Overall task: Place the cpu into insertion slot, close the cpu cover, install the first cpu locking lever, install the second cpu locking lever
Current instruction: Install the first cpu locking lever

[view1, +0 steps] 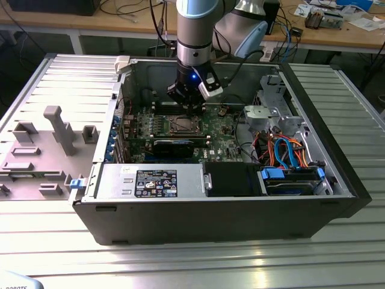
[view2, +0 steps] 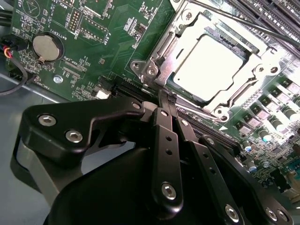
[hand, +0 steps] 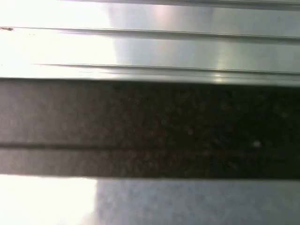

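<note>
My arm is hanging near vertical over the open PC case [view1: 337, 174], wrist pointing straight down, w/ my claw [view1: 192, 107] sitting low over the motherboard [view1: 150, 127], just at the far edge of the socket in the exterior view. In the second wrist view my claw [view2: 168, 99] is looking pinched together: the two black fingers [view2: 165, 123] are meeting at a narrow tip w/ nothing between them, tip resting at or just above the socket's corner by the hinge; contact I can't confirm.

The cpu [view2: 211, 65] is lying flat in the insertion slot [view2: 262, 75], its pale grey top glaring bright, square, edges running parallel to the socket rim, face up. The cpu cover [view2: 185, 40] is lying down over it, silver frame ringing the chip, window showing the chip top. A thin metal rod, prob. a locking lever [view2: 234, 18], is running long and straight beside the socket's far side, next to the memory slots [view2: 276, 14].

In the exterior view the socket [view1: 180, 126] is sitting mid-board, case resting on the ribbed metal counter [view1: 192, 265].
</note>
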Controlling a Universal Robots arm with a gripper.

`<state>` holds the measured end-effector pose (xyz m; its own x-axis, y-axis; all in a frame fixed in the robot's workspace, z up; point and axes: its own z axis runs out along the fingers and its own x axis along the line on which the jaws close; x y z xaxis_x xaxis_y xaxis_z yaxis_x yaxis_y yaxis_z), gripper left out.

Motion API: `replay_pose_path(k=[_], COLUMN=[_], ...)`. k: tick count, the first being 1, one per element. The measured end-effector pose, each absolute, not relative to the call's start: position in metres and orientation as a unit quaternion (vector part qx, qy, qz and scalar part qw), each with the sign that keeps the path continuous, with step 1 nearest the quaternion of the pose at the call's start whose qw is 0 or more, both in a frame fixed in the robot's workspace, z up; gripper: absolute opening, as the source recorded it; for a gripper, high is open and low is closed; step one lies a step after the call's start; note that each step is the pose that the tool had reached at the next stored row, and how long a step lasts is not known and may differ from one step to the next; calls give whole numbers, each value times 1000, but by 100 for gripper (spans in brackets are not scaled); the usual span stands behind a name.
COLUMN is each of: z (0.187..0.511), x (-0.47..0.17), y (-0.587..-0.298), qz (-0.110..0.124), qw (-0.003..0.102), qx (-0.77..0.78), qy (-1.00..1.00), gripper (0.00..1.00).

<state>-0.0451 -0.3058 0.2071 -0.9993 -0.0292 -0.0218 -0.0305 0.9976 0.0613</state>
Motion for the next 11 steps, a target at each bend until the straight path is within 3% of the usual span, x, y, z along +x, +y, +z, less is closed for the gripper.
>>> replay_pose_path(k=[11], z=[205], x=[-44], y=[-306], qz=[28], qw=[9], qx=[-15], qy=[999], gripper=[11])
